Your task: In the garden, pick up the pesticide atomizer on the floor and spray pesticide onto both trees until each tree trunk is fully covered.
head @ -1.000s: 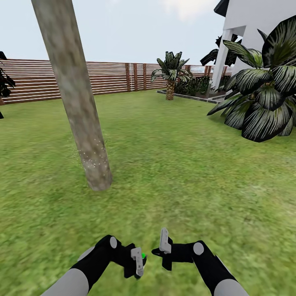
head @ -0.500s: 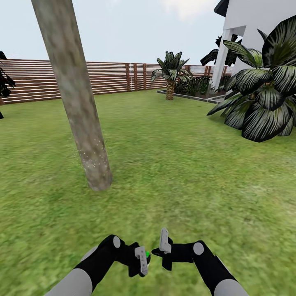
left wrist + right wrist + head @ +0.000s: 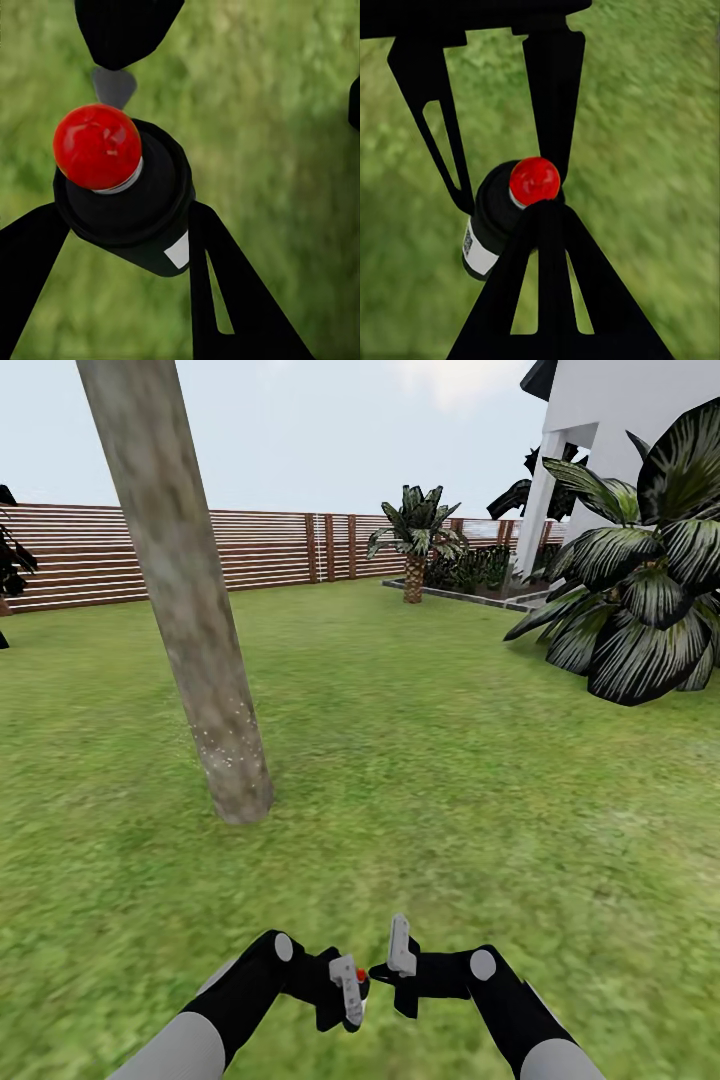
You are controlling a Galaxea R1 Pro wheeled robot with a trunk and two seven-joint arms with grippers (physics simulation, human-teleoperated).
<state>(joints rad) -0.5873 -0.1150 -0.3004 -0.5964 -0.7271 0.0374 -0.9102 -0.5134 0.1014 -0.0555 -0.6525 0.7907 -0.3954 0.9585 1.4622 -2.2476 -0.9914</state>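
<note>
Pesticide atomizer [image 3: 142, 217] sits low centre of the head view, gripped in the left end effector [image 3: 345, 985], right end effector [image 3: 398, 960] empty beside it; its cap light has turned from green to red, suggesting spraying at the tree trunk [image 3: 200, 660] has paused.

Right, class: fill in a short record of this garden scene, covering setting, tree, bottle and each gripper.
setting: lawn, slatted fence behind
trunk: leaning, ahead and to the left, pale specks low down
atomizer: dark, red top, white label, off the ground
left gripper: closed on the atomizer
right gripper: closed, empty, right beside the left one
other: palm by the fence
</note>
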